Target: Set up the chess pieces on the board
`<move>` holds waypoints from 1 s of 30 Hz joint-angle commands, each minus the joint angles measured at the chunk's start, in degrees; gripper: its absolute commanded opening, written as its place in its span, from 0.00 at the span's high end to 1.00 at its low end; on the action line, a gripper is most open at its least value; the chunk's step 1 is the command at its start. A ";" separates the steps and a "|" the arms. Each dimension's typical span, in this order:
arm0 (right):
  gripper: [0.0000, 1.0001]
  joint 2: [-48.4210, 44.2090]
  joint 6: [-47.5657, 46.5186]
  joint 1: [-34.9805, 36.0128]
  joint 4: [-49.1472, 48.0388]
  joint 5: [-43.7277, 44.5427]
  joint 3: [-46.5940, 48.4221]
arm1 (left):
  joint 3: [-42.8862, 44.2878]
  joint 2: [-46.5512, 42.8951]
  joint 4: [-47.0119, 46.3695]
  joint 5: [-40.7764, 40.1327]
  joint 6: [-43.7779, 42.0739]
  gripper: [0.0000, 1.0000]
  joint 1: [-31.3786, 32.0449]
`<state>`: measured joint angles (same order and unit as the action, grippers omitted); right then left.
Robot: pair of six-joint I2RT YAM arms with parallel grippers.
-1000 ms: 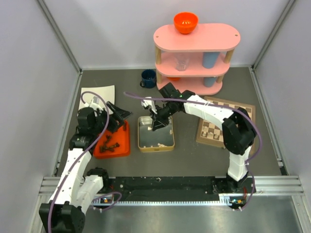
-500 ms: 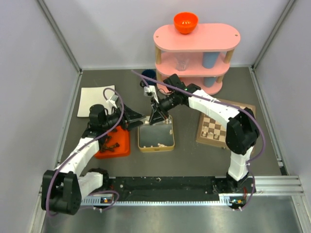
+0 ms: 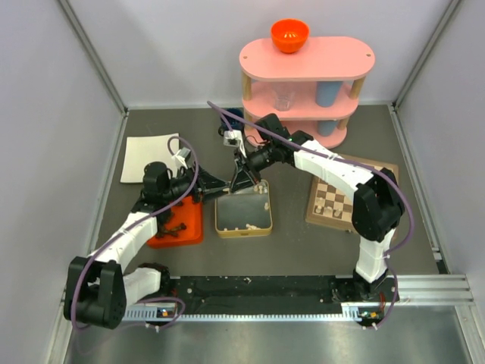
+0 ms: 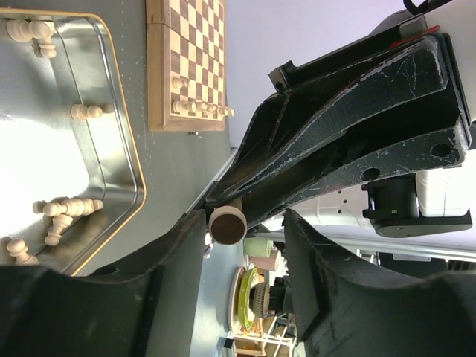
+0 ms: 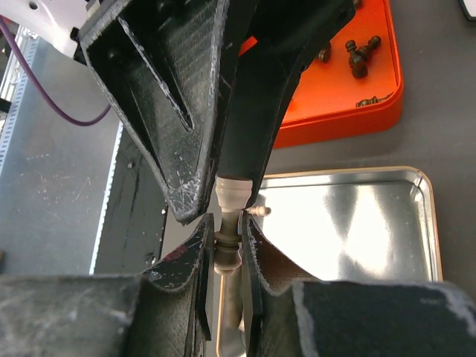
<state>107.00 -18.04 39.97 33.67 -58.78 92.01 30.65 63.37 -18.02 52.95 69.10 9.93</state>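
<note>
Clearest in wrist views: pale piece [image 5: 227,223] (right jaws)

On the worktop [image 3: 303,250] the tin [image 3: 242,214] sits midway — tray [image 3: 193,229] left, board [image 3: 327,202] right, shelf [image 3: 307,61] behind.

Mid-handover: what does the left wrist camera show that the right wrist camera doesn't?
Left wrist only: the chessboard with a row of cream pieces along one edge, and the round base of the held cream chess piece seen end-on.

Right wrist only: the orange tray with dark pieces on it, and the held piece's stem seen side-on.

Both: the silver tin, the right gripper shut on the piece, and the left gripper open around it.
</note>
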 commanded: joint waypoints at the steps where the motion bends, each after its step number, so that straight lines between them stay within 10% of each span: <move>1: 0.96 -2.67 1.87 0.02 -3.44 -1.68 1.95 | 0.28 0.34 -3.69 1.37 -0.46 0.53 0.35; 12: 0.89 -4.08 1.61 0.03 -3.53 -1.60 0.37 | -0.33 1.58 -8.87 1.72 2.70 0.99 0.35; 22: 0.57 -5.75 7.49 -3.75 -5.36 -3.09 -0.95 | -2.70 0.00 -17.03 -1.88 9.29 1.00 0.26; 30: 0.39 -8.39 35.41 -7.27 -28.25 -4.67 -8.06 | -5.52 1.48 -38.12 -7.59 22.81 1.00 0.26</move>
<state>102.08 -0.21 34.17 22.33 -61.52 87.02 25.21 64.55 -40.07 48.51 84.07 10.04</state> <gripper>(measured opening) 0.580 0.201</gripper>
